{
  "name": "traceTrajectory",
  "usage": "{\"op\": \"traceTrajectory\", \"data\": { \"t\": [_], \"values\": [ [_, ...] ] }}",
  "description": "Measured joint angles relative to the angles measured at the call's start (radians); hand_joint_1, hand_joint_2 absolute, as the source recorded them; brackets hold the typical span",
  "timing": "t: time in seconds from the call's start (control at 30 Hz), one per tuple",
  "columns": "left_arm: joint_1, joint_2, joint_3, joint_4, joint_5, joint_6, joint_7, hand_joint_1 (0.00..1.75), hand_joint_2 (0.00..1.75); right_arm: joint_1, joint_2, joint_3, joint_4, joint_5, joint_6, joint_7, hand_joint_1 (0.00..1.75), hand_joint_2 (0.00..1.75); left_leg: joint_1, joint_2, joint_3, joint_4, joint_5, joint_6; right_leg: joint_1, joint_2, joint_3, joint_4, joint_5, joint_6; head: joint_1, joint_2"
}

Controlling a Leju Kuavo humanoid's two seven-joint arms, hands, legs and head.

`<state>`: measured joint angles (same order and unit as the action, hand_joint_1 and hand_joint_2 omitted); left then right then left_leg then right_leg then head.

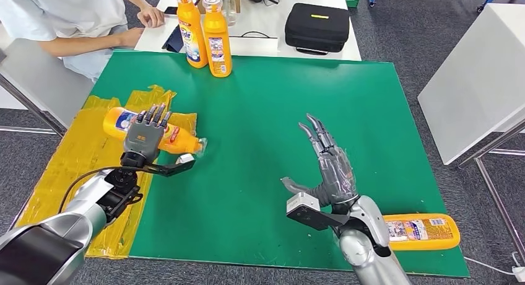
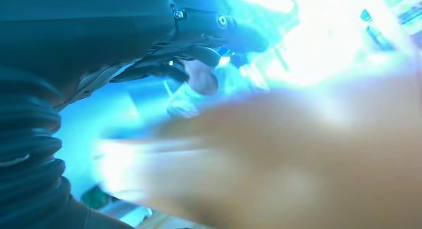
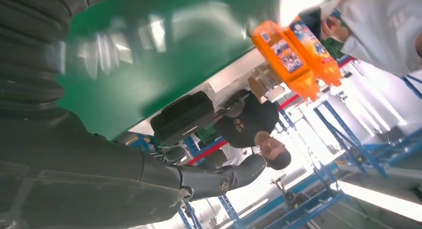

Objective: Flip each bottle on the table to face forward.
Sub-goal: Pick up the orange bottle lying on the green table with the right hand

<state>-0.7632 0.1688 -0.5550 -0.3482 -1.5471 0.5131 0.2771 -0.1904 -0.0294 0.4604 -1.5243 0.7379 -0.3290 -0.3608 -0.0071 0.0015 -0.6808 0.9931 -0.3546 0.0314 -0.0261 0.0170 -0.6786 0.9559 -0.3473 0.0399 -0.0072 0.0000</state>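
The left hand (image 1: 147, 135) lies over the lying bottle (image 1: 121, 121) at nine o'clock on the bench (image 1: 260, 124), though whether its fingers grasp it I cannot tell, probably to turn it, while the right hand (image 1: 328, 167) waits with fingers released.

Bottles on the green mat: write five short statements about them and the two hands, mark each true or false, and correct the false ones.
1. Two orange bottles stand upright at the far edge of the green mat. True.
2. The left hand rests on a lying bottle by the yellow sheet. True.
3. The right hand holds a bottle. False: it is open above the mat, fingers spread, holding nothing.
4. A bottle near the right arm stands upright. False: it lies on its side at the mat's near edge.
5. The black case sits on the green mat. False: it is on the white table beyond.
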Motion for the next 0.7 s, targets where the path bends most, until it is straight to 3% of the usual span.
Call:
{"op": "traceTrajectory", "data": {
  "t": [0.27,0.57,0.7],
  "values": [
    [0.007,-0.021,0.104,0.003,0.082,0.014,-0.149,0.0,1.75,0.033,-0.051,-0.019,-0.03,0.043,0.088,0.024,0.0,1.75,0.0,-0.001,0.0,0.0,0.0,0.0,0.0,-0.001,0.0,0.0,0.0,0.0,0.0,0.0],
    [0.013,-0.107,0.283,-0.028,0.283,-0.038,-0.431,0.0,1.75,0.059,-0.139,-0.056,-0.084,0.11,0.203,0.012,0.0,1.75,-0.001,-0.002,-0.001,0.0,0.0,0.0,-0.001,-0.001,0.0,0.0,0.0,0.0,0.0,0.0],
    [0.013,-0.136,0.343,-0.043,0.343,-0.073,-0.493,0.0,1.75,0.061,-0.165,-0.066,-0.101,0.121,0.214,0.015,0.0,1.75,-0.001,-0.001,0.0,0.0,0.0,0.0,-0.001,0.0,0.0,0.0,0.001,0.001,0.0,0.0]
  ]
}}
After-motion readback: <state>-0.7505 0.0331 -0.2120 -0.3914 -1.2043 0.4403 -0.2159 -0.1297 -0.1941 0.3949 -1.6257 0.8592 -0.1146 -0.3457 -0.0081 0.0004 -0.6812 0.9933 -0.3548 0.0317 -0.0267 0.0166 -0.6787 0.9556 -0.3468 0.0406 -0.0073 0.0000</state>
